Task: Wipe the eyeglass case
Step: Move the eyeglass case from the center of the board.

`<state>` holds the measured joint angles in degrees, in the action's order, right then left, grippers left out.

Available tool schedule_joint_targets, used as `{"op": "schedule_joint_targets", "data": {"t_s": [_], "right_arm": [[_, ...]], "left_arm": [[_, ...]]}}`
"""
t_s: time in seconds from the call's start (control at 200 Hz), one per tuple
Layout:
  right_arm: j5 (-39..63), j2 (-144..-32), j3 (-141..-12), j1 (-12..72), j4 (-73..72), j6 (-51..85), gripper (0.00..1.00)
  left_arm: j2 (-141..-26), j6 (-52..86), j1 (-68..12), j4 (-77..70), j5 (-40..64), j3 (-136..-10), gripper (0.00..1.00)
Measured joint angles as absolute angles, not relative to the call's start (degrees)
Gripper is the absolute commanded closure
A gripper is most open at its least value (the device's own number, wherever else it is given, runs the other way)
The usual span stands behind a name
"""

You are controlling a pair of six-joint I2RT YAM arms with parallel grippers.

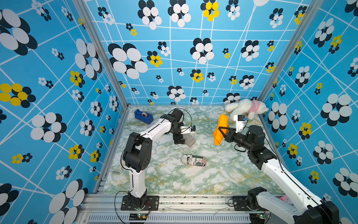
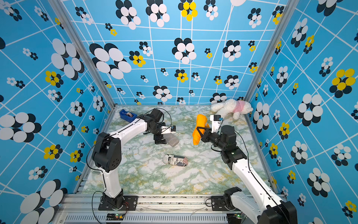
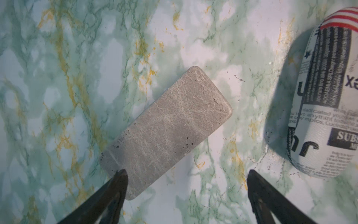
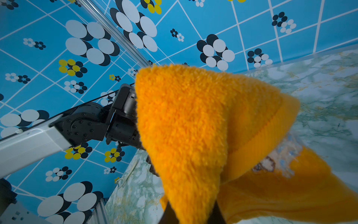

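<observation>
Left fingers (image 3: pixel 187 172) spread above the counter (image 3: pixel 58 97) — grey case (image 3: pixel 166 131) lies flat, one end under one fingertip. The newsprint case (image 3: pixel 325 100) lies outside them. Right fingers (image 1: pixel 220 130) pinch the orange cloth (image 1: pixel 222 118).

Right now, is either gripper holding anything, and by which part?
Right gripper: shut on the orange cloth, pinched about midway along its bunched length. Left gripper: open above the grey eyeglass case, holding nothing.
</observation>
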<state>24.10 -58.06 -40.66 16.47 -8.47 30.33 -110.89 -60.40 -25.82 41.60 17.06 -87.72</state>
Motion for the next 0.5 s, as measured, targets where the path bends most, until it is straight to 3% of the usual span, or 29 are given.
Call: {"op": "schedule_joint_targets", "data": {"t_s": [0.2,0.5], "right_arm": [[24.6,-61.5,-40.7,16.5,-8.5,30.2,1.0],[25.9,-62.8,-42.1,16.4,-7.8,26.9,1.0]], "left_arm": [[-115.2,-66.4,-26.0,45.1,16.9,-94.3,0.01],[-118.5,-70.1,-26.3,44.6,12.8,-94.2,0.0]]}}
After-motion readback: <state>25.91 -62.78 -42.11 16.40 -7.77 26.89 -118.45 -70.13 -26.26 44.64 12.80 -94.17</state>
